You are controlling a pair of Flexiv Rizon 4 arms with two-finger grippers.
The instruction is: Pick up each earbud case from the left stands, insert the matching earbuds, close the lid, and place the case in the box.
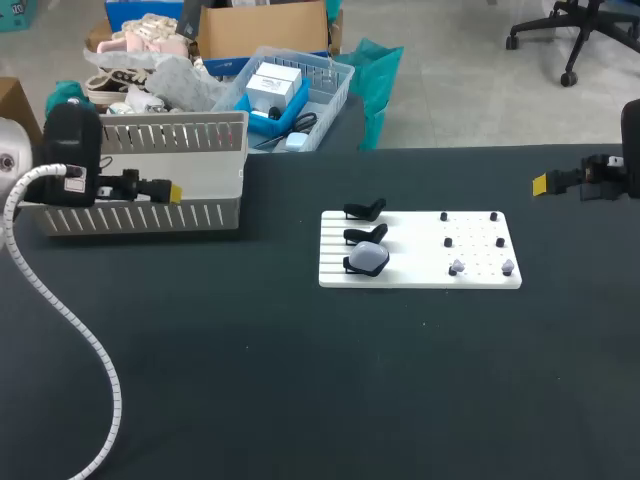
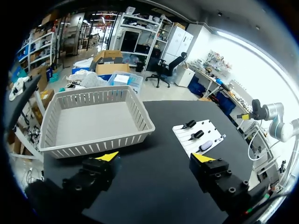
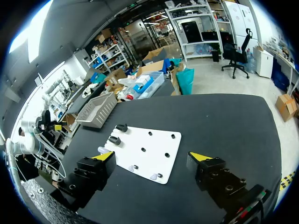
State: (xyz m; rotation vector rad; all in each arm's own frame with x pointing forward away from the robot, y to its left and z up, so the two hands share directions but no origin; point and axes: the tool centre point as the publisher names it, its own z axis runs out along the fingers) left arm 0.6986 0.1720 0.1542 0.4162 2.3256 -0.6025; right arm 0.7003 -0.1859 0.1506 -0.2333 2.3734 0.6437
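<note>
Head view gives you the white board (image 1: 420, 268) near the middle of the table (image 1: 300, 400), and you can place everything else from it. Three black stands (image 1: 365, 235) sit in a row along the board's left edge. The one at the board's near left corner carries a pale earbud case (image 1: 369, 258). On the board's right half, close to its near edge, two small pale earbuds (image 1: 456, 267) sit apart from each other, with dark pegs (image 1: 444, 216) toward the far edge.

Your left gripper (image 1: 175, 190) hangs well off the board's left side, level with its far edge and right by the grey basket (image 1: 140, 215). Its yellow tip points toward the board. In the left wrist view the two fingers stand wide apart with only bare table between them, so they have hold of nothing. The basket lies ahead of one finger and the board ahead of the other, both well clear of the tips.

Your right gripper (image 1: 540, 183) hangs well off the board's right side, beyond its far right corner, and points back toward the board. In the right wrist view its fingers are also spread wide and grip nothing. The board lies just ahead of them, nearer one finger than the other. The case is on the stand at the board corner closest to that finger, and the two earbuds are along the board's nearest edge.
</note>
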